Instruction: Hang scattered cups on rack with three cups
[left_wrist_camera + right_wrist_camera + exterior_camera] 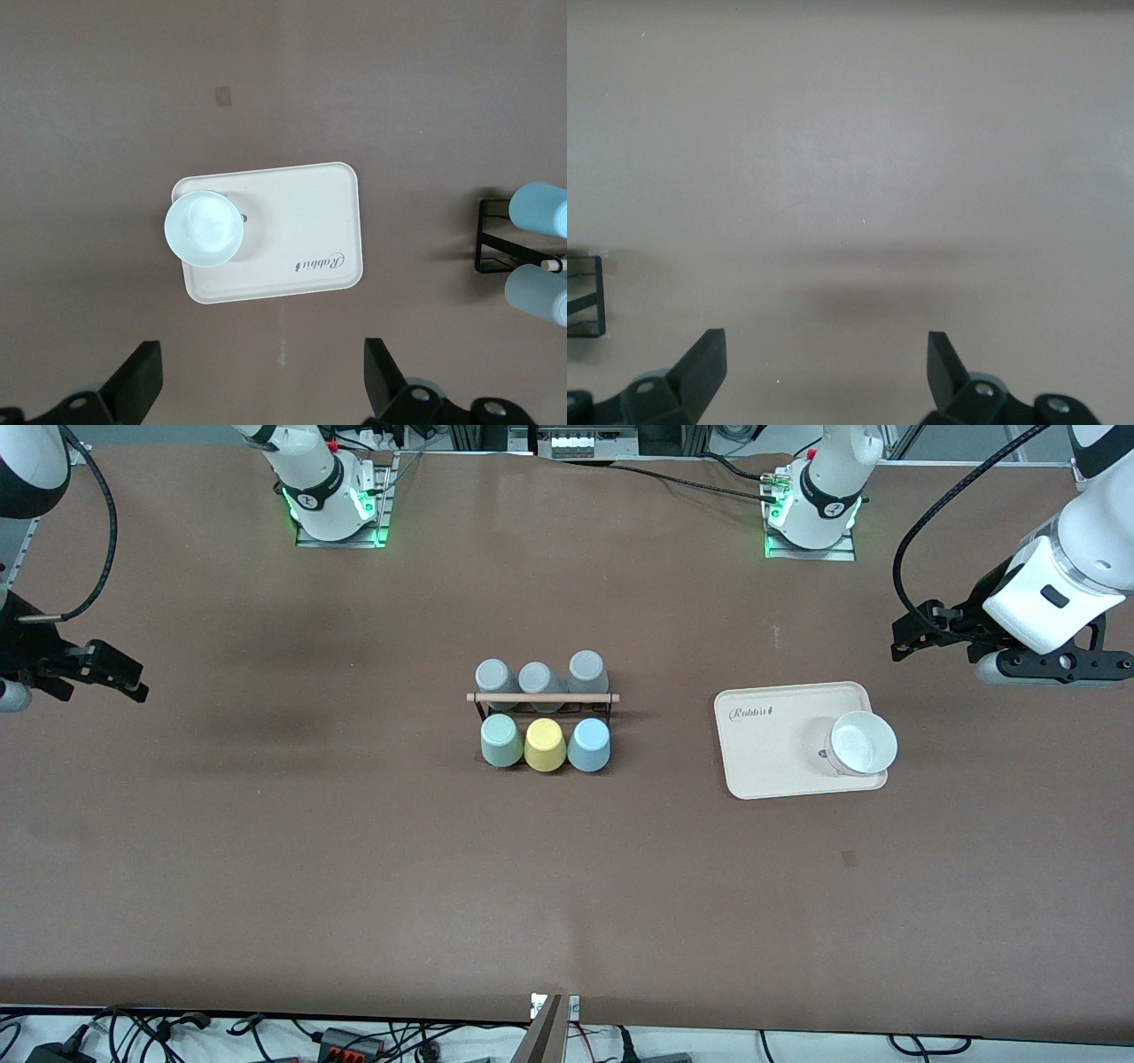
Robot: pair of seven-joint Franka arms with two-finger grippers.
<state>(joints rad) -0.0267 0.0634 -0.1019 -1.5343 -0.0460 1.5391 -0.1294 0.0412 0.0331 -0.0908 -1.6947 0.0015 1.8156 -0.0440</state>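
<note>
Front view: the rack (542, 700) stands mid-counter, well apart from both pincers, with six cups already inverted on it. Three grey cups (537, 677) fill the row nearer the arm bases; the mint cup (500, 740), a yellow cup (545, 744) and the blue cup (588, 744) fill the row nearer the camera. So both scattered cups look hung and the job looks finished. The left pincer (917, 633) hangs wide and empty over bare counter (266, 868) just past the tray (771, 762), which carries a white cup (861, 742). The right pincer (111, 673) hangs wide and empty over the counter's other end. The left arm waits; the right arm is moving.

Left wrist view: the left pincer (261, 390) gapes above the tray (301, 221) and white cup (205, 227); the rack's end (496, 239) and two blue-looking cups (536, 208) sit at the edge (colour is unreliable here).

Right wrist view: the right pincer (824, 367) is spread over bare counter (850, 133), with only a rack corner (589, 297) showing.

Risk, as I judge it: a needless reach toward the crowded rack could knock a cup off its peg, since the cups stand touching. Only the front view shows all six cups; both it and the left wrist view show the white cup's inside.
</note>
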